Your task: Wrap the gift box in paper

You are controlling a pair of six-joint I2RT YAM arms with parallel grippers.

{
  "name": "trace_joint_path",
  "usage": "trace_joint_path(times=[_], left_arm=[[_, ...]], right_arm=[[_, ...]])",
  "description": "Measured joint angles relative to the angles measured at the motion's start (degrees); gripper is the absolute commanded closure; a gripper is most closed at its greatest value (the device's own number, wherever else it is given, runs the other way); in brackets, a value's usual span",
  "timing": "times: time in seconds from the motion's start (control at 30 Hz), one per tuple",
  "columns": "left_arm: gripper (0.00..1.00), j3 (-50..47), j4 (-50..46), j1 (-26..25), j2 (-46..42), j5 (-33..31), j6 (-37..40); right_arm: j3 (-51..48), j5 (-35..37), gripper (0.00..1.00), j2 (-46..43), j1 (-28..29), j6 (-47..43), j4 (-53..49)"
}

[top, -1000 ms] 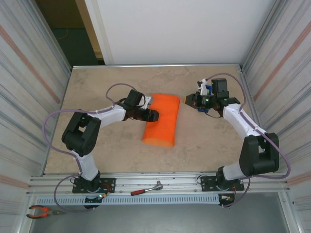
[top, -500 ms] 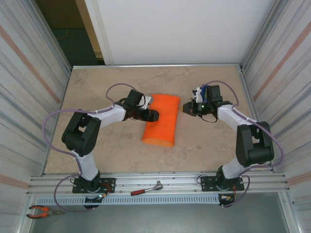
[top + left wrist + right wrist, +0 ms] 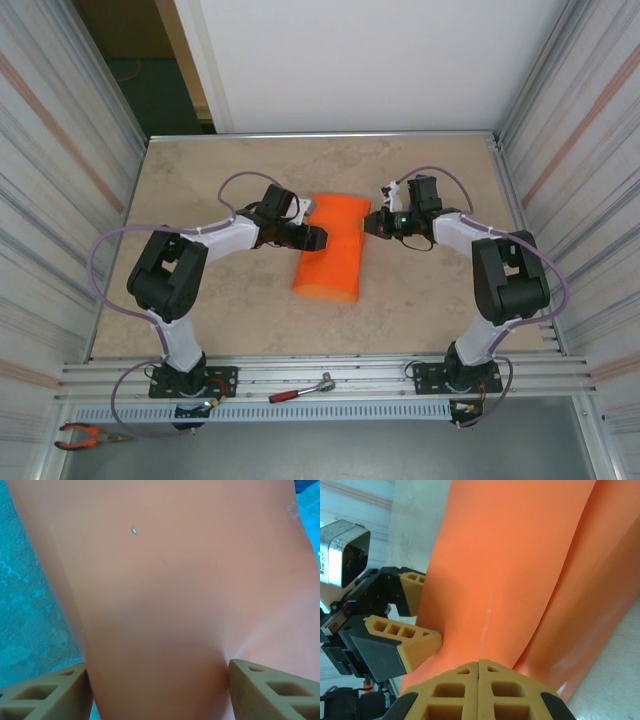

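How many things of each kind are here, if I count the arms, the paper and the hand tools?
Robot arms: 2, the left arm and the right arm.
Sheets of orange paper: 1.
Hand tools: 2, the wrench and the pliers.
Total: 5.

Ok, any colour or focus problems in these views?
Left wrist: table tinted teal, paper washed to salmon, slightly soft. Right wrist: paper vivid orange, sharp. Top: even light, no harsh glare.

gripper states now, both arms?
left gripper: part open, the paper between its fingers
right gripper: shut, nothing between its fingers
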Motion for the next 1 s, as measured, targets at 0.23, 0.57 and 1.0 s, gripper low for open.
trace_joint_path(times=[0.23, 0.57, 1.0], left_arm=[[0.32, 0.0, 0.0, 0.0, 0.0, 0.0, 0.0], [0.32, 0.0, 0.0, 0.0, 0.0, 0.0, 0.0], [0.32, 0.0, 0.0, 0.0, 0.0, 0.0, 0.0]], right_arm=[[1.1, 0.0, 1.0, 1.1, 0.7, 0.2, 1.7], [3.3, 0.0, 1.0, 3.4, 1.6, 0.2, 2.8], [5.0, -0.9, 1.0, 6.8, 2.8, 0.4, 2.7]])
